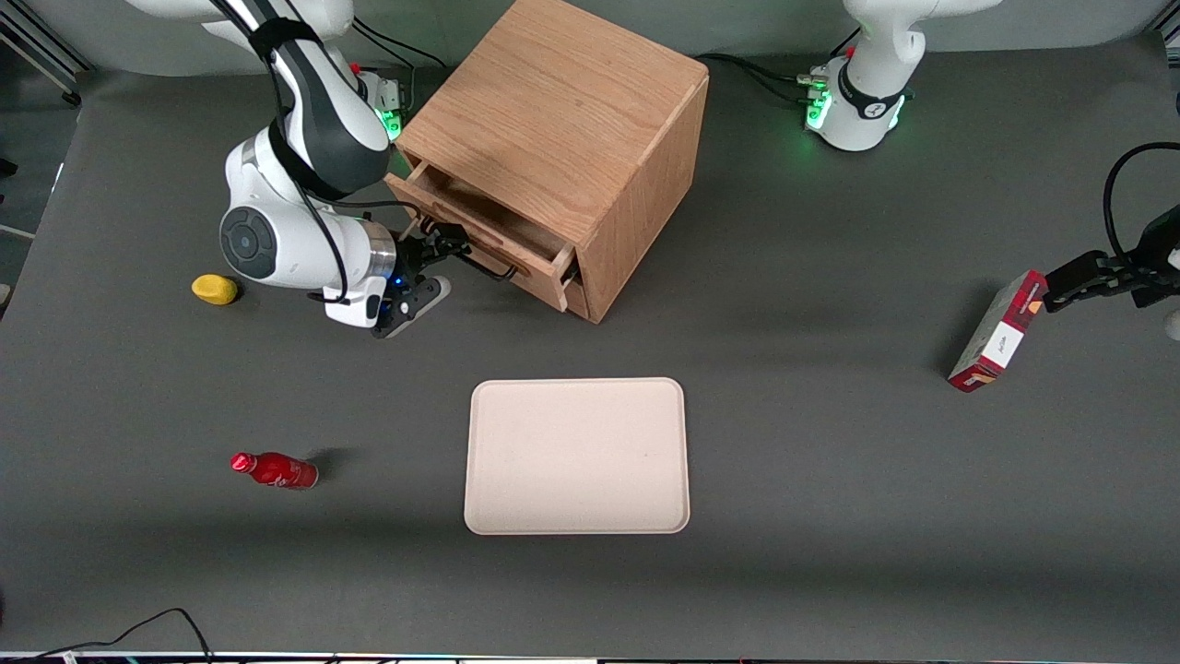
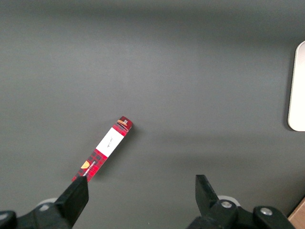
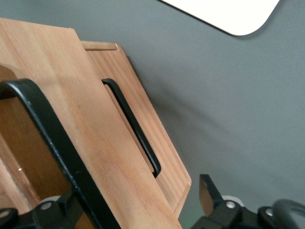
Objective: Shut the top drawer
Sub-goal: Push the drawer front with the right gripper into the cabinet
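Note:
The oak cabinet (image 1: 572,120) stands at the back of the table, and its top drawer (image 1: 530,254) is pulled partway out. My right gripper (image 1: 444,244) is right in front of that drawer, at its black bar handle (image 1: 489,269). In the right wrist view the gripper (image 3: 140,200) is open. The top drawer's front panel (image 3: 95,143) and handle (image 3: 57,143) lie between the widely spread fingers (image 3: 208,194). The lower drawer (image 3: 157,143) with its own black handle (image 3: 133,126) sits pushed in below.
A beige tray (image 1: 576,456) lies nearer the front camera than the cabinet. A red bottle (image 1: 275,470) and a yellow object (image 1: 214,289) lie toward the working arm's end. A red box (image 1: 997,332) stands toward the parked arm's end.

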`<move>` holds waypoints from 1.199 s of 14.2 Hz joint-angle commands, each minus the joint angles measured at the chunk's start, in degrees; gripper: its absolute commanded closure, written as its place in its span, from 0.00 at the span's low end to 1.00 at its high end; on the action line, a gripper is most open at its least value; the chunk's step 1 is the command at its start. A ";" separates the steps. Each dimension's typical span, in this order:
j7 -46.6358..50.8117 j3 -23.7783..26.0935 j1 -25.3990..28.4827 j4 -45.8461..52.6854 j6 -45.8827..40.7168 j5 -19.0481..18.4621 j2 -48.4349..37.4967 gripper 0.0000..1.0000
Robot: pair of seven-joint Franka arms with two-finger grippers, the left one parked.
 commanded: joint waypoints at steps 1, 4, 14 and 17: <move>1.94 1.58 -0.31 -4.54 0.17 1.98 -5.23 0.00; 2.29 2.46 -0.22 -6.04 0.17 4.53 -7.25 0.00; 3.70 3.96 -0.40 -3.60 -1.84 5.15 -8.67 0.00; 3.52 3.96 -0.49 1.23 -5.97 4.36 -8.49 0.00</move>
